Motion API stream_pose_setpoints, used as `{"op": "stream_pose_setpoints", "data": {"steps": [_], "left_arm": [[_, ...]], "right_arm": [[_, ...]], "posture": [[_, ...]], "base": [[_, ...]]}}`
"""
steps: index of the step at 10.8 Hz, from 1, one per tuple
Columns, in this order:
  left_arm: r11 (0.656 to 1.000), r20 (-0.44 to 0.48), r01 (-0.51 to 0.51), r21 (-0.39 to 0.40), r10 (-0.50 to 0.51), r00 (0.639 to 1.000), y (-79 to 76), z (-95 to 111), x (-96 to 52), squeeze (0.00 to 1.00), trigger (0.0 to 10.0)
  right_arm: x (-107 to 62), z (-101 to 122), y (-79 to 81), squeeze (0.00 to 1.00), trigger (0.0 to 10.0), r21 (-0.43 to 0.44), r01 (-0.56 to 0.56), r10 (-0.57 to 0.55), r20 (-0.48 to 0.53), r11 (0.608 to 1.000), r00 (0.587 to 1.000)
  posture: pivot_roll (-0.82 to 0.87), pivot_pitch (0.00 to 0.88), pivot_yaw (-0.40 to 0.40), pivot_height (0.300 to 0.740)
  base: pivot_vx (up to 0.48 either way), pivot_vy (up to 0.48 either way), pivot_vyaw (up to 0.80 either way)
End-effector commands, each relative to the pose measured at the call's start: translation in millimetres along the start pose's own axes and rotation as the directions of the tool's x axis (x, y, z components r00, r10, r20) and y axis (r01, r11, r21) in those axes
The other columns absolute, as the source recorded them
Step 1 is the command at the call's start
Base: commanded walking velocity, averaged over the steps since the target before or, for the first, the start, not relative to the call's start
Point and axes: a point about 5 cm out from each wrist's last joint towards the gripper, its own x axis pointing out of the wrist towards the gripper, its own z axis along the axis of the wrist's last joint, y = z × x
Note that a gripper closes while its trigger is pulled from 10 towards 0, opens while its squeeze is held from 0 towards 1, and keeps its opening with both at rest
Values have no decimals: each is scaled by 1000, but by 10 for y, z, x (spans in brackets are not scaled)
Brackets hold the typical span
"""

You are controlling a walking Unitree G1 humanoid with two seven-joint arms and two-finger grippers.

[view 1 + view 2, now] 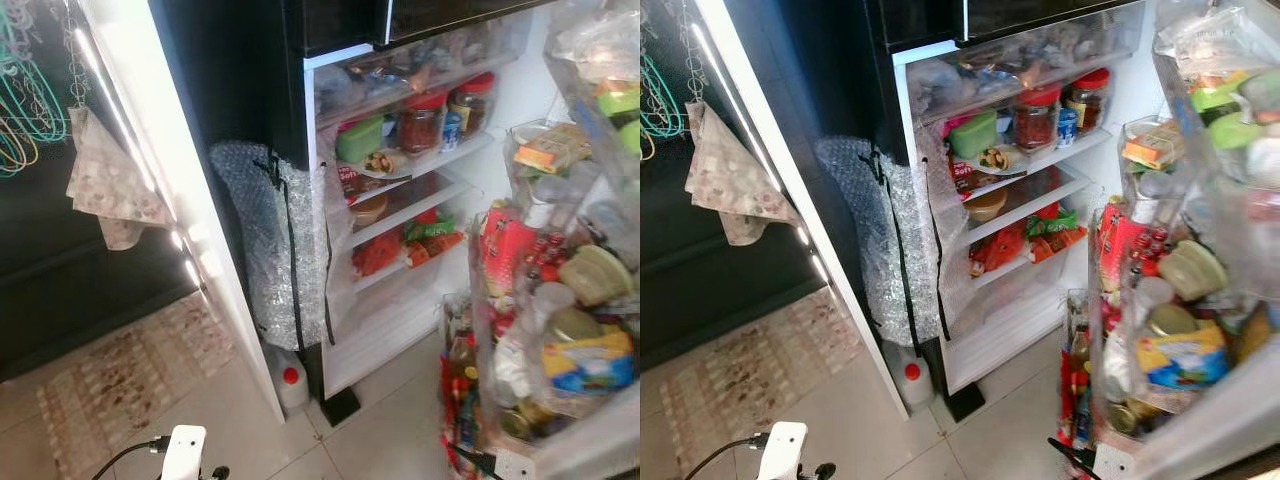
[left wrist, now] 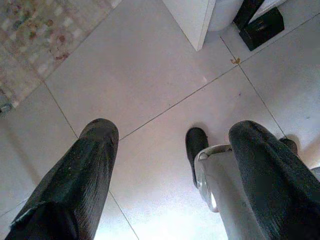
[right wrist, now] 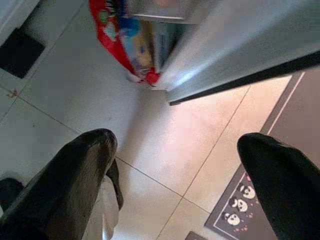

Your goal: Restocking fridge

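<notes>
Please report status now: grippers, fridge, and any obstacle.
Left gripper open, empty, over floor tiles. Right gripper open, empty. Fridge open, shelves stocked. Open fridge door close on right.

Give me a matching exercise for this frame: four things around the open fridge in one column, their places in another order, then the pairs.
Things:
1. green lidded plastic container
2. white jug with a red cap
3. patterned cloth
4. two red-lidded glass jars

Places:
A. on the floor at the foot of the fridge
B. hanging to the left of the fridge
C. on an upper fridge shelf, right part
D. on an upper fridge shelf, left part

Pairs: 1-D, 2-A, 3-B, 4-C
</notes>
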Motion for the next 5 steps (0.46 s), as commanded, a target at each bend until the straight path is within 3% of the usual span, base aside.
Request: {"op": "stream_pose_setpoints", "data": {"steps": [1, 5], "left_arm": [[1000, -35, -14, 4, 14, 999, 53, -76, -19, 0, 10000], [1000, -38, -22, -1, 22, 999, 76, -82, -22, 0, 10000]], "right_arm": [[-3, -27, -7, 0, 10000, 14, 13, -13, -14, 1000, 1000], [-2, -43, -9, 0, 10000, 4, 19, -19, -40, 1000, 999]], "posture": [[4, 0, 33, 740], [9, 0, 33, 740]], "base": [[0, 0, 0], [0, 0, 0]]}}
